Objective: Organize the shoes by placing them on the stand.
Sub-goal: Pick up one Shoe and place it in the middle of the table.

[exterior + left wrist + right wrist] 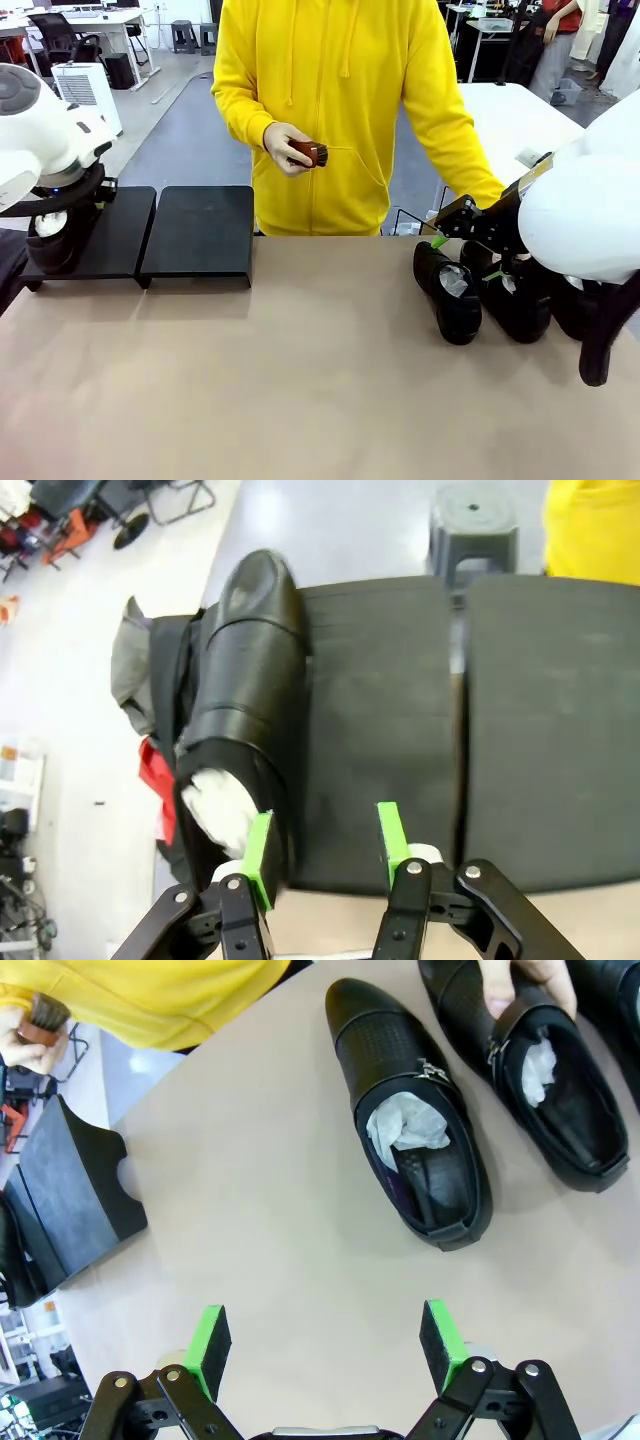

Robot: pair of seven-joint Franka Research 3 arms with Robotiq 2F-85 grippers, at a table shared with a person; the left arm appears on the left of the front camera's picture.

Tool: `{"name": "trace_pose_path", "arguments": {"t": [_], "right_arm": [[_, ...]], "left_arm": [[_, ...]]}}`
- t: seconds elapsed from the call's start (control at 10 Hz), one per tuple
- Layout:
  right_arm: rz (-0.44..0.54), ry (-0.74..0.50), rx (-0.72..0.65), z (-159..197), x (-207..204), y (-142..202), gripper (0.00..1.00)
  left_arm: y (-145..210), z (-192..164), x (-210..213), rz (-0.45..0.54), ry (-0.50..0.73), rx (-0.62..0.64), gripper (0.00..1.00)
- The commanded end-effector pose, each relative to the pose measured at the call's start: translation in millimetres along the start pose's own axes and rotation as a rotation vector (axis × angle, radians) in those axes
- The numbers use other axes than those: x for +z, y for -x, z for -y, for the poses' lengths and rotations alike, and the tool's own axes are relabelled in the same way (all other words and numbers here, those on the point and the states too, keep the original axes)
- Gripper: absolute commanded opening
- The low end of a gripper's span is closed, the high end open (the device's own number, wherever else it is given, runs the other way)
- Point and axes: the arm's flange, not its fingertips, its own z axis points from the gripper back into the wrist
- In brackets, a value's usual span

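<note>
The shoe [250, 650] on the stand [380, 730] is smooth black leather by the look of it, softly glossy; the stand is flat matt black. The table [300, 380] (plain tan, matt, smooth) carries another shoe [410, 1110] with a finely textured upper, a small metal buckle [432, 1072] and crumpled white paper [405, 1130] inside.

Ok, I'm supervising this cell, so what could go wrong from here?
1. The placed shoe lies along the outer edge of the left platform, and the part-open left gripper is close beside its heel. A sideways move could push it off.
2. A person's hand rests on the second shoe, next to the nearest shoe ahead of the open right gripper. Reaching in now could bump that hand.
</note>
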Motion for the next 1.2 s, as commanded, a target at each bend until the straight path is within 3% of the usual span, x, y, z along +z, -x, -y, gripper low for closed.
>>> {"name": "trace_pose_path", "arguments": {"t": [0.0,0.3,0.6,0.8,0.9,1.1], "right_arm": [[0.000,0.000,0.000,0,0,0,1.00],[-0.049,-0.014,0.127,19,31,33,1.00],[-0.144,0.014,0.267,38,51,69,1.00],[-0.152,0.061,0.323,45,58,78,1.00],[-0.149,0.027,0.252,-9,52,45,1.00],[-0.149,0.027,0.252,-9,52,45,1.00]], "left_arm": [[16,-16,49,-0.039,0.072,0.002,0.53],[34,-19,83,-0.222,0.172,0.013,0.53],[40,-13,102,-0.303,0.280,0.041,0.53],[41,-13,101,-0.324,0.289,0.080,0.53],[40,-15,97,-0.319,0.289,0.100,0.53],[43,-7,103,-0.314,0.276,0.064,0.53]]}}
